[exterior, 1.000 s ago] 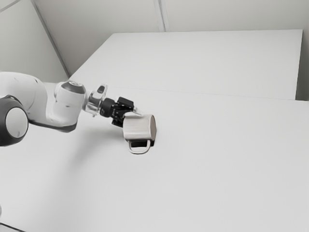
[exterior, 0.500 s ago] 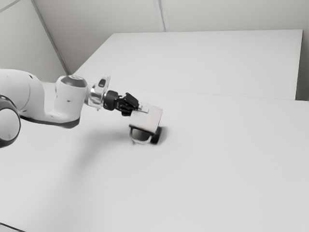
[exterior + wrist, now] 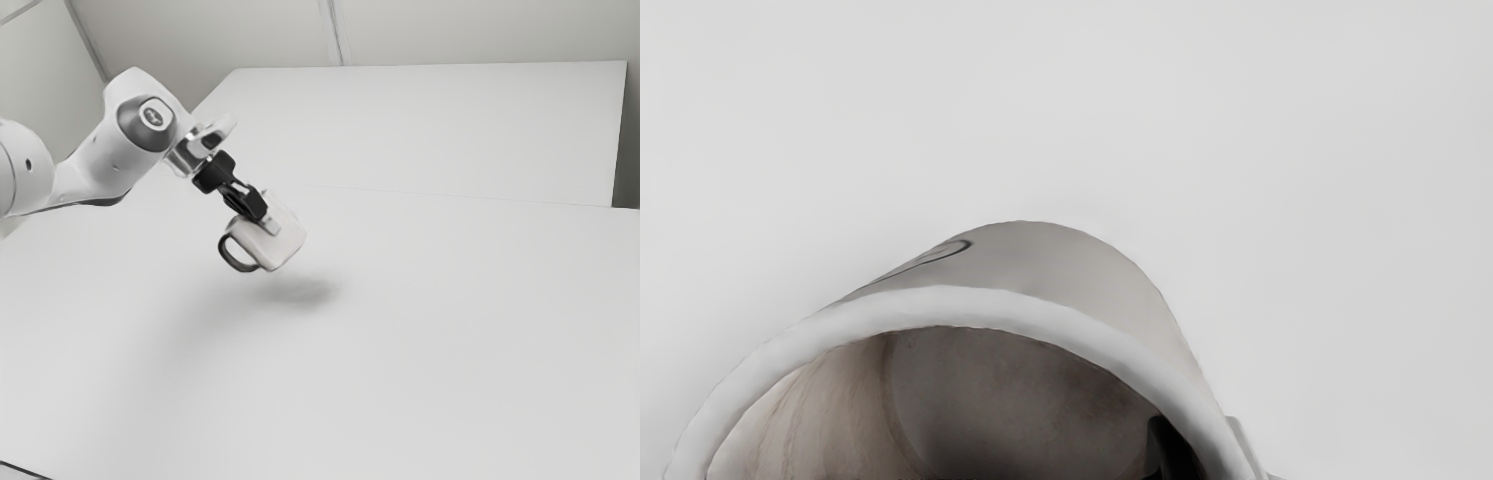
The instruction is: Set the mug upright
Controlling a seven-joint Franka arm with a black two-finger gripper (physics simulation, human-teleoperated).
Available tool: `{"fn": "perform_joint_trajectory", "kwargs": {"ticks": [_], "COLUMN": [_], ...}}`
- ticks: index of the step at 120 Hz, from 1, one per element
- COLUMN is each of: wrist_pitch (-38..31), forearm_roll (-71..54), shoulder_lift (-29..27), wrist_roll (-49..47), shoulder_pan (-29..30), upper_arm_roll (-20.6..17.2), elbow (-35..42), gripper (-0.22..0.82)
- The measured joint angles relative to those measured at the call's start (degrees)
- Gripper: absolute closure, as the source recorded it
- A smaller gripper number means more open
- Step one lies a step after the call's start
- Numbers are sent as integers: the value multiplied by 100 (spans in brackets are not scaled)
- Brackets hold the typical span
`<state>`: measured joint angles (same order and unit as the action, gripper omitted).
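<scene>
The pale mug (image 3: 283, 242) hangs tilted above the white table (image 3: 430, 330), its dark-looking handle toward the exterior view's left. My gripper (image 3: 266, 220) reaches down to it from the upper left, shut on the mug's wall near the rim. Looking from the hand, I see into the mouth of the mug (image 3: 1040, 303). There, the gripper (image 3: 1205, 437) has one dark finger inside the mug and the other against the outside, with the wall between them. Most of the fingers' length is out of view below the picture's bottom edge.
The mug's soft shadow lies on the tabletop beneath it, apart from the mug. A pale panel (image 3: 430, 130) stands behind the table, with walls beyond.
My hand has risen and tipped downward, carrying the mug up off the table. The mug has turned, its handle swinging from below toward the exterior view's left.
</scene>
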<state>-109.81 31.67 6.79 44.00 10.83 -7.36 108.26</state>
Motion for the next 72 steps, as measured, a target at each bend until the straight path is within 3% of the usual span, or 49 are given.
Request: {"fn": "perform_joint_trajectory", "kwargs": {"ticks": [21, 39, 72], "wrist_pitch": [-24, -227, -951], "forearm_roll": [-1256, -1838, -2490], "shoulder_lift": [-478, -1041, -1729], "wrist_roll": [-623, -1171, -1952], "shoulder_pan": [-514, -976, -948], "upper_arm_roll": [-13, -5, -156], "elbow": [242, 938, 1933], "gripper": [78, 78, 78]}}
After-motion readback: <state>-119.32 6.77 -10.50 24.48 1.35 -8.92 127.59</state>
